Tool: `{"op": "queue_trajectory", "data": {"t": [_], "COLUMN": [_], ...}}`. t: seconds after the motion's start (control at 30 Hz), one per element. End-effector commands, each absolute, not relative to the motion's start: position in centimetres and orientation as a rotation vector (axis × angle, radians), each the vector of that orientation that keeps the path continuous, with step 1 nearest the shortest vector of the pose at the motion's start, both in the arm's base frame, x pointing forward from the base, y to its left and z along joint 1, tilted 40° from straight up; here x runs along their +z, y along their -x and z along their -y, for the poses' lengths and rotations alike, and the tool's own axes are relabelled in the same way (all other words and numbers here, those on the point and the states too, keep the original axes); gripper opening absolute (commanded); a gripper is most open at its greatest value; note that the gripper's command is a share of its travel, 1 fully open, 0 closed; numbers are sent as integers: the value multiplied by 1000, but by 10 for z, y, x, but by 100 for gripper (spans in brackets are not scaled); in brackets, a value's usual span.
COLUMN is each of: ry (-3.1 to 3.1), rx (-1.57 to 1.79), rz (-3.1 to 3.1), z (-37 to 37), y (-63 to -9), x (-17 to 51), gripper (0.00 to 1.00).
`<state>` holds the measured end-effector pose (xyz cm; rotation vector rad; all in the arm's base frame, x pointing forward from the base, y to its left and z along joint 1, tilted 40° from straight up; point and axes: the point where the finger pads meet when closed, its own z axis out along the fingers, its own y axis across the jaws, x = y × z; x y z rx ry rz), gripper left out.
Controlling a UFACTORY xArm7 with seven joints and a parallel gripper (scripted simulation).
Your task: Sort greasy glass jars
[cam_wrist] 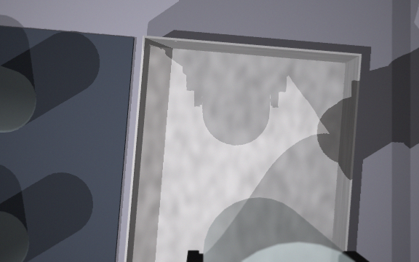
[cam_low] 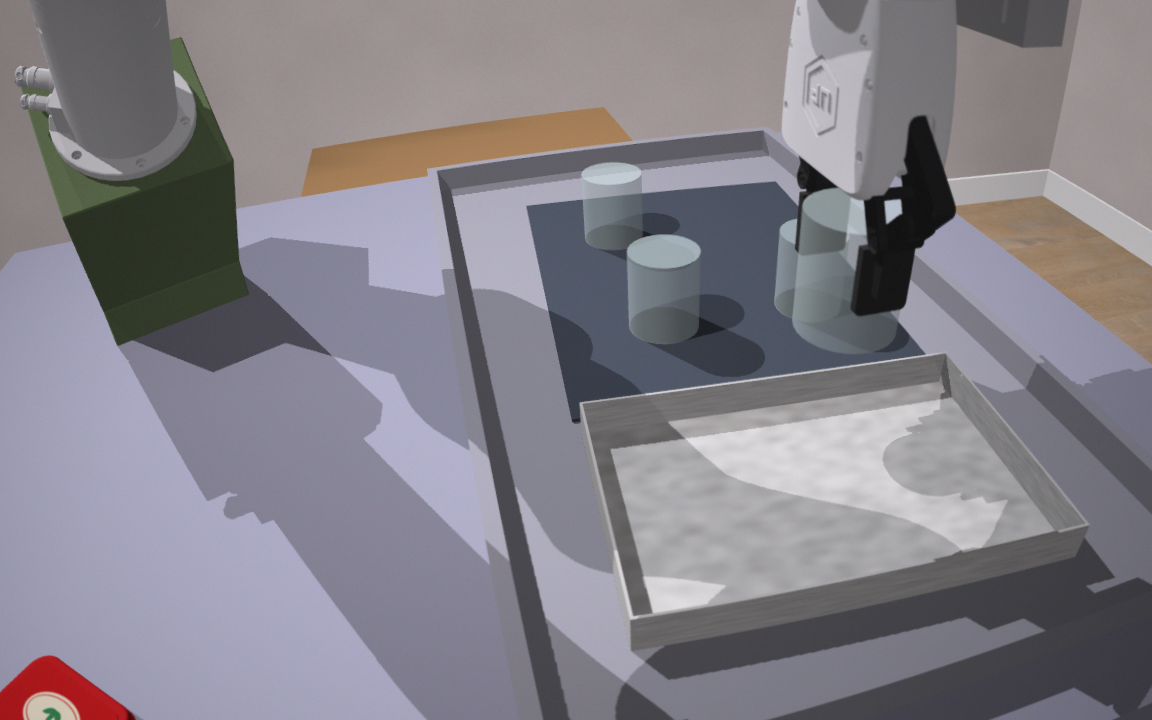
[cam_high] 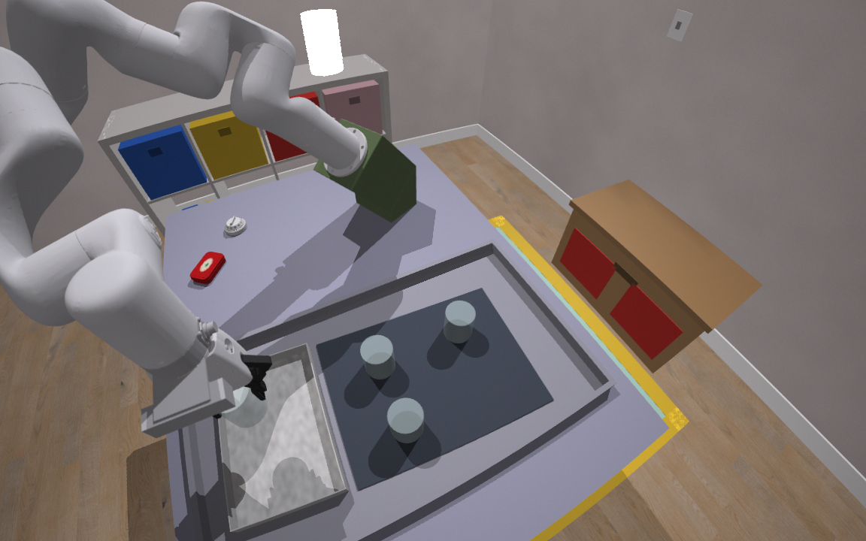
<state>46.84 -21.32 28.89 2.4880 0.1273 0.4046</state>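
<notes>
4 glass jars: 3 upright on dark mat (cam_high: 503, 383) (cam_low: 562, 268) (cam_wrist: 115, 153), 1 clamped upright in gripper (cam_high: 242, 397) (cam_low: 844, 259) above tray (cam_high: 330, 440) (cam_low: 768, 604) (cam_wrist: 249, 51)

4 jars, clear pale glass | 3 upright on dark mat (cam_high: 497, 397) (cam_low: 562, 313) (cam_wrist: 86, 153), apart | 4th jar (cam_high: 247, 406) (cam_low: 831, 331) (cam_wrist: 257, 225) upright in claw (cam_high: 242, 397) (cam_low: 844, 268), raised over tray (cam_high: 335, 463) (cam_low: 831, 586) (cam_wrist: 253, 52) | tray: grey, shallow, flat beside mat
</notes>
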Motion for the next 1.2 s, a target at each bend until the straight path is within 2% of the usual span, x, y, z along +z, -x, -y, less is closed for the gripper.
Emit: {"op": "queue_trajectory", "data": {"t": [0.0,1.17], "ry": [-2486,-2486], "rx": [410,410], "rz": [-133,-133], "z": [213,255], "y": [-469,-493], "x": [292,233], "gripper": [0,0]}}
